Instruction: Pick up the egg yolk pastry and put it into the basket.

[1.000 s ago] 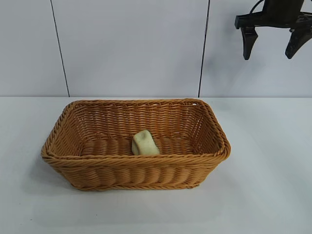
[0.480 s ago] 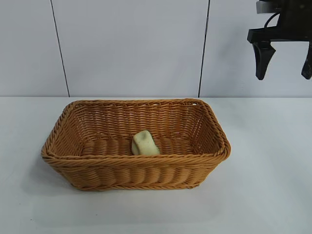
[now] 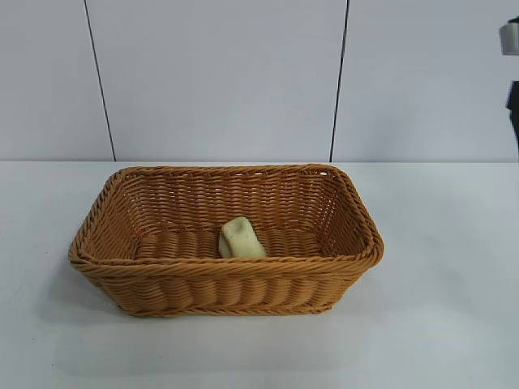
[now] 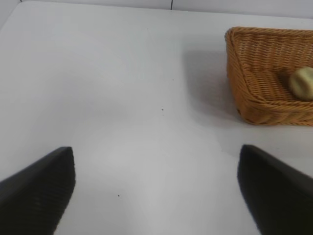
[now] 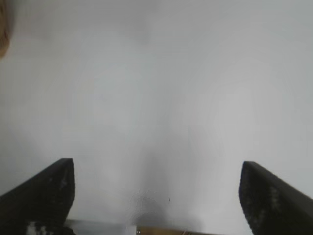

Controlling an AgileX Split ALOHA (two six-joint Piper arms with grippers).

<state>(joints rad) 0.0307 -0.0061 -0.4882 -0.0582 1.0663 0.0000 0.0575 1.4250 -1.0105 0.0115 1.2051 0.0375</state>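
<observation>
Currently:
1. Pastry (image 3: 241, 238) is lying inside the basket (image 3: 227, 285), near its front wall.
2. Left gripper (image 4: 156, 188) is hovering over bare table (image 4: 127, 98) beside the basket, jaws spread wide.
3. Right gripper (image 5: 156, 196) is hanging over table too, jaws wide, holding nothing.

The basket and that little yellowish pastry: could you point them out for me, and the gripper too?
basket (image 3: 223, 290): exterior view, on its front woven wall.
egg yolk pastry (image 3: 241, 238): exterior view, on its pale top, inside the basket.
left gripper (image 4: 156, 191): left wrist view, midway between its open dark fingertips.
</observation>
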